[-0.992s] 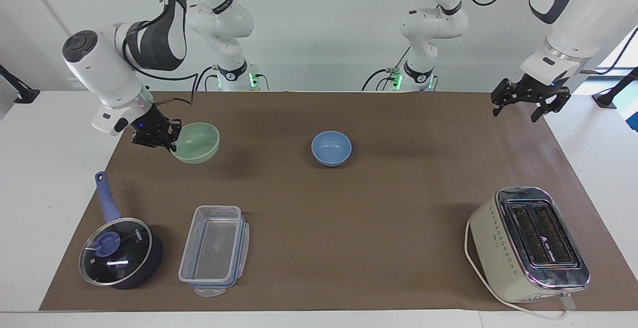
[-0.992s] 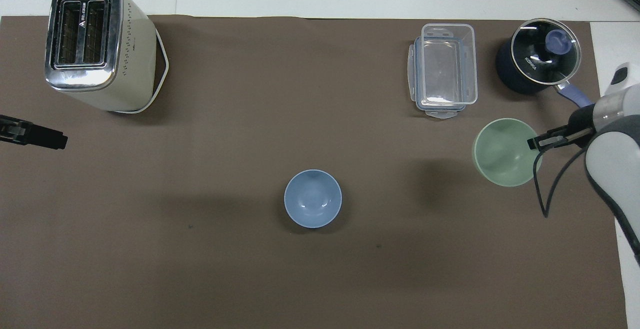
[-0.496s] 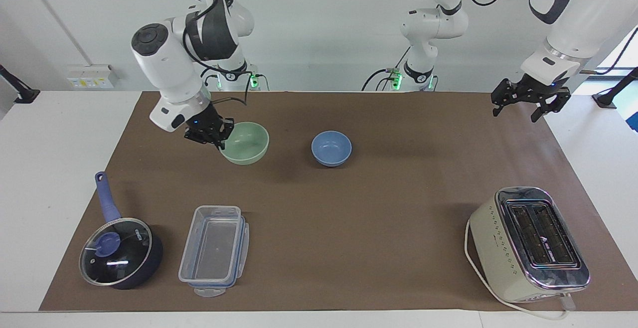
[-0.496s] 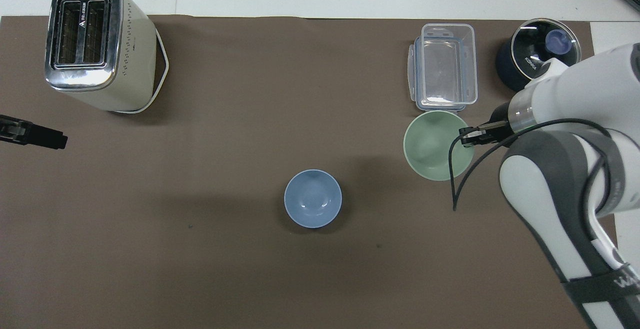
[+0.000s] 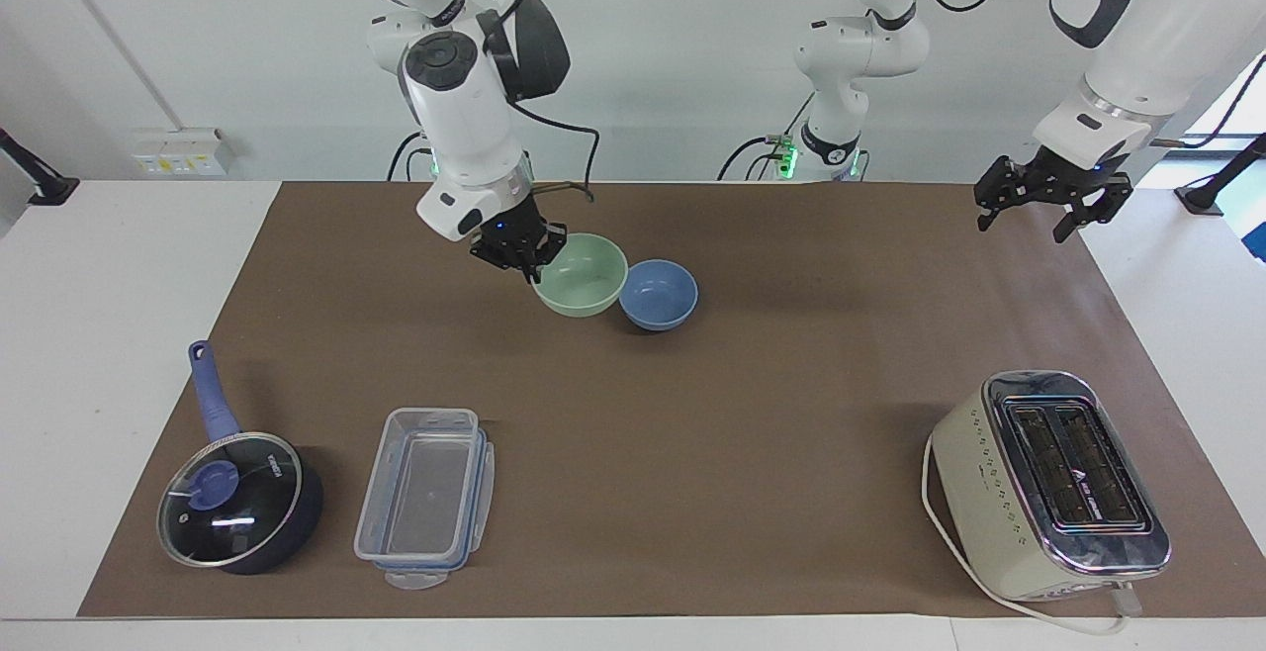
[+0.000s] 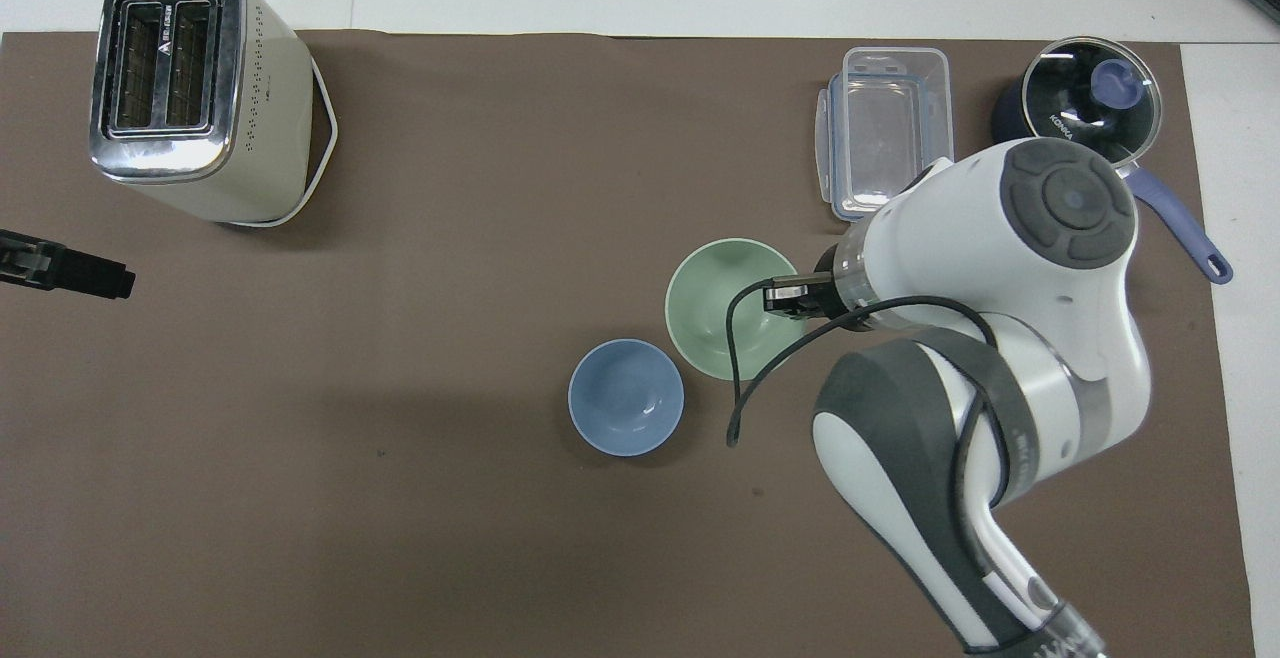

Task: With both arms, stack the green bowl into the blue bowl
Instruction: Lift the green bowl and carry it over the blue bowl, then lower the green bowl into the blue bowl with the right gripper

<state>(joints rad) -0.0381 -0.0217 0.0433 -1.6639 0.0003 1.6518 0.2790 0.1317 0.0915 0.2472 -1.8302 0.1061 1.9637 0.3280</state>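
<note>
STEP: carrying | right claw clamps green bowl by its rim, raised just beside blue bowl on bench | left claw open, waiting | NEXT: centre over blue bowl, lower, release

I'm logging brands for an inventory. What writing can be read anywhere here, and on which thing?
"KONKA": on the glass lid of the saucepan.
Toaster: a small mark between its slots, too blurred to read.
Plastic container: none visible.
</note>
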